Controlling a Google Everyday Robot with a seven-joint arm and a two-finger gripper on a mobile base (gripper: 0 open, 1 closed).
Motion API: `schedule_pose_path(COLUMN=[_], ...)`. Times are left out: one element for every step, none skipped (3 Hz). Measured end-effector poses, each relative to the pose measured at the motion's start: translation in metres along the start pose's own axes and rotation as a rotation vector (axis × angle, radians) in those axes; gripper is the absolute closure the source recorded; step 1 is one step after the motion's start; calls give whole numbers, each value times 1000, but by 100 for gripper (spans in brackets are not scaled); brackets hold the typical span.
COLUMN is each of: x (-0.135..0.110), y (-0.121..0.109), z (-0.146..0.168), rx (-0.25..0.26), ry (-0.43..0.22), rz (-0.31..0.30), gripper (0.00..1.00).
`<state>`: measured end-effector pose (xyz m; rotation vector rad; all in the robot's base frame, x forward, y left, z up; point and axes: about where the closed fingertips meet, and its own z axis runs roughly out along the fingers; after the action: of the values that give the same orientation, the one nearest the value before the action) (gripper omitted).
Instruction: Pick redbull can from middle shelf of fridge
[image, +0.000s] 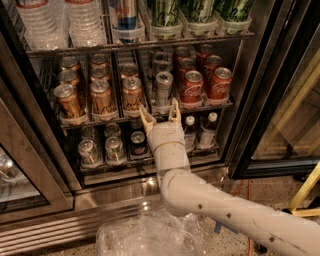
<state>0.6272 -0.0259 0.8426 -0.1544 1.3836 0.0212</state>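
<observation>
The fridge (250, 100) stands open with wire shelves. The middle shelf (100, 118) holds bronze cans on the left, a lane of slim silver cans in the middle and red cola cans (191, 88) on the right. The front redbull can (163, 90) is slim and silver with a silver top. My gripper (160, 114) is open, its two pale fingers spread just below and in front of that can, at the shelf's front edge. It holds nothing.
The upper rack (150, 42) carries water bottles (60, 22) and green cans (200, 12). The lower rack holds dark cans (114, 148) and small bottles (207, 130). A steel base (100, 200), crumpled clear plastic (145, 235) and a yellow frame (305, 192) lie below.
</observation>
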Motion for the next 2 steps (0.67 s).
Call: schedule_pose_path(x=[12,18], y=[-6,-5], z=[13,29], rx=[3,-3], ry=[23,28], rz=[-5,-2], gripper=[32,34])
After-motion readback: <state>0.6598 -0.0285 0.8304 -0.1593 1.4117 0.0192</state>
